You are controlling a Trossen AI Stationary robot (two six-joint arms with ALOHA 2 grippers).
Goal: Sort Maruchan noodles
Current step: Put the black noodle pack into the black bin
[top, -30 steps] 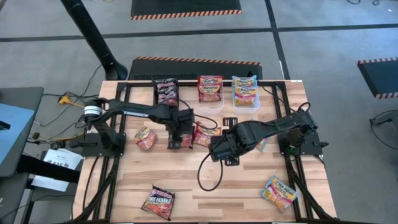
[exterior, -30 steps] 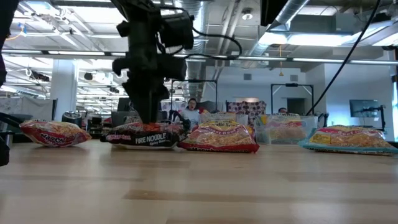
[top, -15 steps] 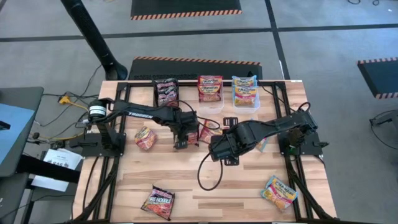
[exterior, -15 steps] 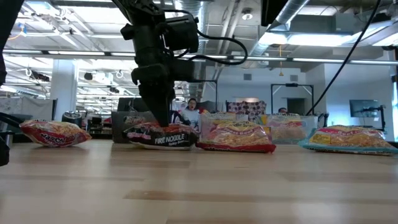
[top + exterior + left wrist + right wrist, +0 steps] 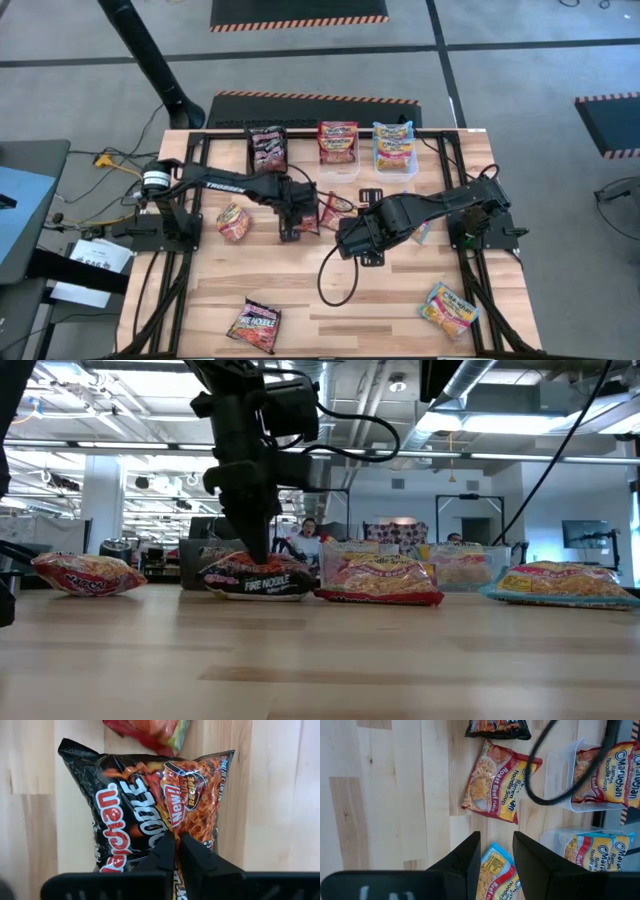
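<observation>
Wooden counter [image 5: 290, 290] carries both arms and scattered Maruchan packets.

Left arm reaches in from the left toward mid-counter. Left end effector [image 5: 176, 845] points down on the black Fire Noodle packet [image 5: 150, 805], fingers pinched together on a fold of its wrapper. The packet lies flat on the counter, mid-left, just beside a red Roast Beef packet [image 5: 497, 780] on its right.

Right arm stretches from the right edge toward the centre. Right end effector [image 5: 496, 852] hovers above the counter with its fingers parted, holding nothing; a light blue packet [image 5: 495, 872] lies under it.

Far edge: three bins in a row. Black bin [image 5: 267, 148] holds a dark packet, clear middle bin [image 5: 338, 168] a red-orange one, clear right bin [image 5: 395, 168] a blue-yellow one.

Loose packets: red one [image 5: 234, 222] at left, second black Fire Noodle packet [image 5: 254, 324] near-left, blue-yellow one [image 5: 449, 307] near-right.

People show far behind the counter in the low view.
</observation>
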